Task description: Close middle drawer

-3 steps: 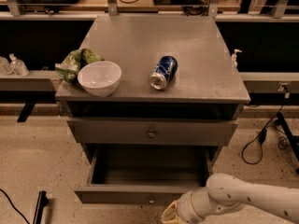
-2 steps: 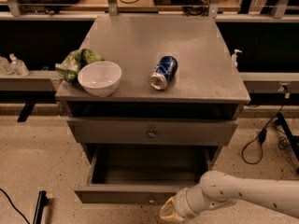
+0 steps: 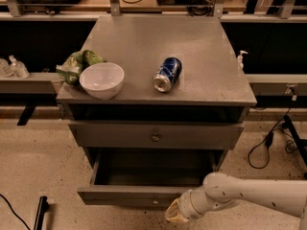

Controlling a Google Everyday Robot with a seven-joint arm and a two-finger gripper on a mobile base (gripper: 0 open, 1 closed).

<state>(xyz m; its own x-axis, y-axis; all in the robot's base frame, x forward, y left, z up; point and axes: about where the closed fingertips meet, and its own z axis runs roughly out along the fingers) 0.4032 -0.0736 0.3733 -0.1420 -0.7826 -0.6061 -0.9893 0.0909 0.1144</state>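
Note:
The middle drawer is dark grey metal and stands pulled out, its deep box open and empty. Its flat front has a small round knob at the centre. My gripper is at the bottom of the view, low against the drawer's front, just right of the knob. My white arm reaches in from the right. The upper drawer front above is shut. The lowest drawer is hidden under the open one.
On the cabinet top are a white bowl, a green bag behind it and a blue can on its side. Cables lie on the floor at the right. A dark bar lies bottom left.
My arm has shifted slightly left, keeping the gripper at the drawer's front. The drawer looks slightly less far out than before.

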